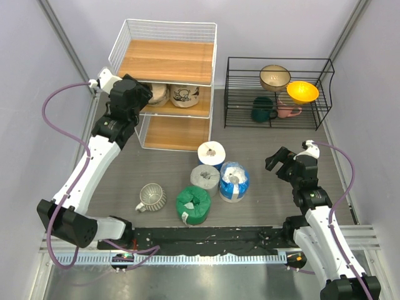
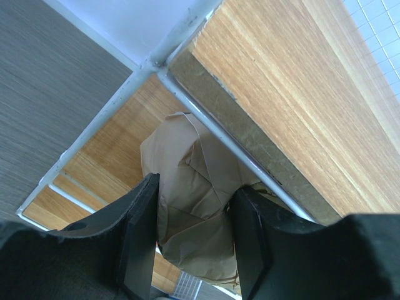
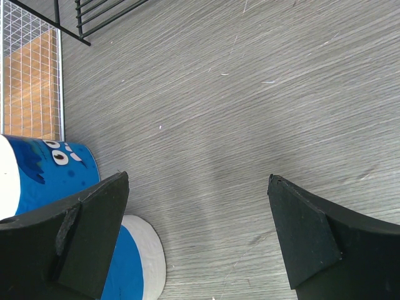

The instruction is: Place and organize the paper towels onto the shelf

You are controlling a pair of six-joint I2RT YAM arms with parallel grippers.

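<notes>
The shelf [image 1: 167,61] is a tall white wire rack with wooden tiers at the back left. Two tan paper towels lie on its middle tier, one on the left [image 1: 157,95] and one on the right [image 1: 186,95]. My left gripper [image 1: 145,97] reaches in from the shelf's left side and is shut on the left tan roll [image 2: 187,156], a black finger [image 2: 140,225] pressing each flank. On the table stand a white-blue roll [image 1: 211,154], a grey roll [image 1: 205,178], a blue-white roll [image 1: 234,181] and a green roll [image 1: 193,204]. My right gripper [image 1: 279,161] hovers open and empty to their right.
A ribbed pale mug [image 1: 151,197] lies left of the green roll. A low black wire rack [image 1: 325,94] at the back right holds a gold bowl [image 1: 275,77], an orange bowl [image 1: 302,92] and two mugs. Blue rolls [image 3: 50,178] sit left of my right gripper [image 3: 199,180].
</notes>
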